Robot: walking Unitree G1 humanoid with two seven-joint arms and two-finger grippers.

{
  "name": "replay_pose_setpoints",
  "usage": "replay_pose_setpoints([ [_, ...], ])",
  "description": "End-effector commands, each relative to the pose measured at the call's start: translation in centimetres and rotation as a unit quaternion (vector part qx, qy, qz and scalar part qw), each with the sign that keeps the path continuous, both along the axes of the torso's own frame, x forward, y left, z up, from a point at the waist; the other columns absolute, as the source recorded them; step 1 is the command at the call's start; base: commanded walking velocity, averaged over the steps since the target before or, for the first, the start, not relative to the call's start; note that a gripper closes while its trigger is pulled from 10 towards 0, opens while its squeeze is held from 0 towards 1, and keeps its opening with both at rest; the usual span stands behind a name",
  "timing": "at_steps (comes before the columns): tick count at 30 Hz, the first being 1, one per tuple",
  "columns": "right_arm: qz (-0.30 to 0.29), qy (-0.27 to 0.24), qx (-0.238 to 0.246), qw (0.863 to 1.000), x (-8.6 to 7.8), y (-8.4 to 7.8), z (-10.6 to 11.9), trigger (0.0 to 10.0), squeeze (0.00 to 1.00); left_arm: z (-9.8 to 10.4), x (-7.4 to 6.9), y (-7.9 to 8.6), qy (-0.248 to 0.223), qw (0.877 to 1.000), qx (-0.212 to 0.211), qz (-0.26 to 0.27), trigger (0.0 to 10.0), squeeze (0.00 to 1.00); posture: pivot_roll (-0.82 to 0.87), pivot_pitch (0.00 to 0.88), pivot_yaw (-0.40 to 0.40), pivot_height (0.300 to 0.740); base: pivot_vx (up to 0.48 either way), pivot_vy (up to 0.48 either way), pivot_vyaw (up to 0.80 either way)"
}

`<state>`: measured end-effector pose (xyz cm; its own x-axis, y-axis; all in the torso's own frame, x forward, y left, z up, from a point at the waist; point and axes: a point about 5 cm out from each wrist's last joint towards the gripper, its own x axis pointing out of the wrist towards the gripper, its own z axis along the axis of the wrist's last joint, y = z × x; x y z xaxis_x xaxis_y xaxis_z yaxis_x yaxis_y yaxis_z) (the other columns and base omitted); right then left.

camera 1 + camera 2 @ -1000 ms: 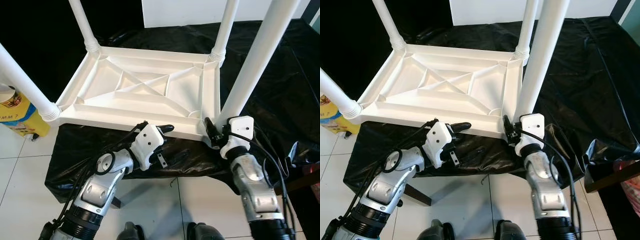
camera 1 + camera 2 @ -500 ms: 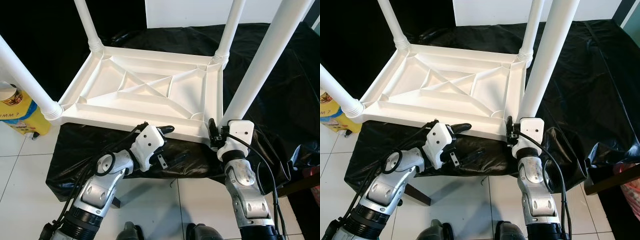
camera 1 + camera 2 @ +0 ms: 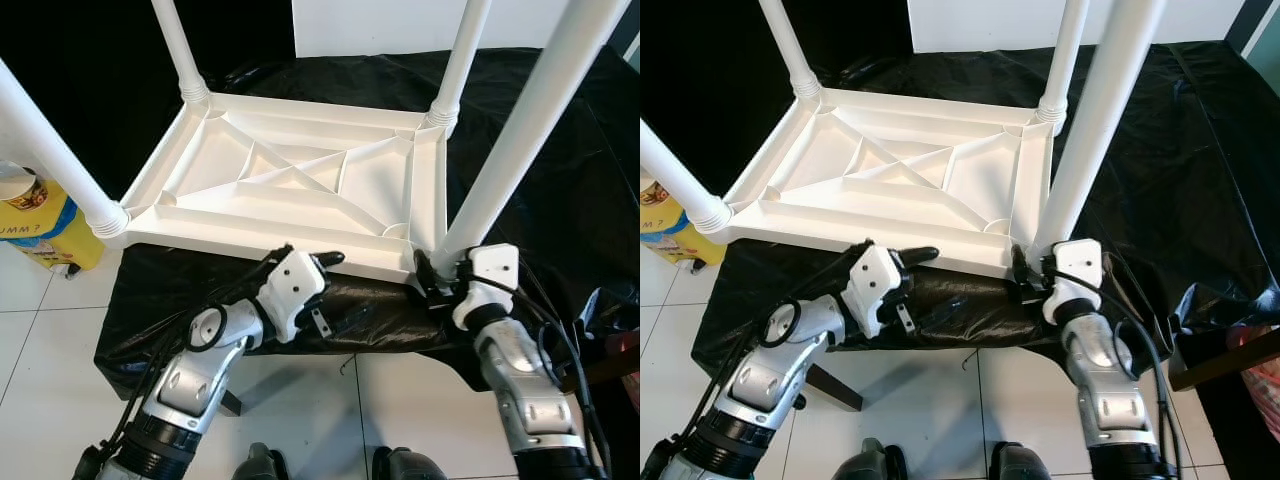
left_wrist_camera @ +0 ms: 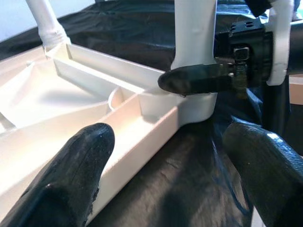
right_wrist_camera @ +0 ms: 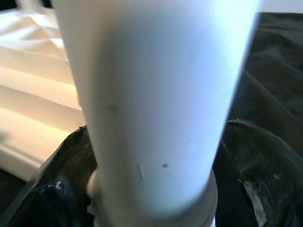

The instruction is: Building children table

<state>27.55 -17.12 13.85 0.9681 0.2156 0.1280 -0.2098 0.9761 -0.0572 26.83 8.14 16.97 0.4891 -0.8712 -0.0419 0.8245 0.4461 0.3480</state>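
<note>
**Near-right leg could tilt or unseat at its socket**

The white plastic children's table [image 3: 300,180] lies upside down on a counter covered in black plastic sheeting [image 3: 560,180], its ribbed underside facing up and four white legs rising from the corners. The right tool [image 3: 432,283] grips the near-right leg [image 3: 500,170] low down, a finger on either side just above the corner socket. The left tool [image 3: 325,290] hovers spread apart at the table's near edge, one finger resting on or just above the rim and the other below it, holding nothing.

The main risk, as I judge it, is at that corner socket. Whether the leg is fully seated is hard to tell, since the right tool hides the joint. If it is only partly in, a sideways push from the right arm could lever the long leg over or pop it out. The sheeting looks slick, so downward force could also slide the whole table toward the counter's near edge, as the left tool is not clamping the rim.
</note>
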Motion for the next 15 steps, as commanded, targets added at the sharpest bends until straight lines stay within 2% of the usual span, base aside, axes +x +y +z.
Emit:
replay_pose_setpoints([
  [1,0.028,-0.01,0.006,1.0,-0.1,-0.2,0.3,10.0,0.0,-0.2,0.1,0.3,0.002,1.0,0.008,0.002,10.0,0.0,-0.04,0.104,0.009,0.74,0.0,0.0,0.0],
  [5,0.077,-0.025,-0.009,0.997,0.0,-0.5,0.9,10.0,0.0,0.0,0.4,0.2,-0.004,1.0,0.011,-0.002,10.0,0.0,-0.05,0.09,0.016,0.74,0.0,0.0,0.0],
  [8,0.082,-0.029,-0.011,0.996,0.1,-0.6,1.1,10.0,0.0,0.0,0.4,0.1,-0.005,1.0,0.012,-0.003,10.0,0.0,-0.05,0.09,0.016,0.74,0.0,0.0,0.0],
  [15,0.138,-0.041,-0.025,0.989,1.6,-1.2,2.3,10.0,0.0,0.1,0.3,-0.6,-0.01,1.0,0.014,-0.018,10.0,0.0,-0.03,0.083,0.013,0.74,0.0,0.0,0.0],
])
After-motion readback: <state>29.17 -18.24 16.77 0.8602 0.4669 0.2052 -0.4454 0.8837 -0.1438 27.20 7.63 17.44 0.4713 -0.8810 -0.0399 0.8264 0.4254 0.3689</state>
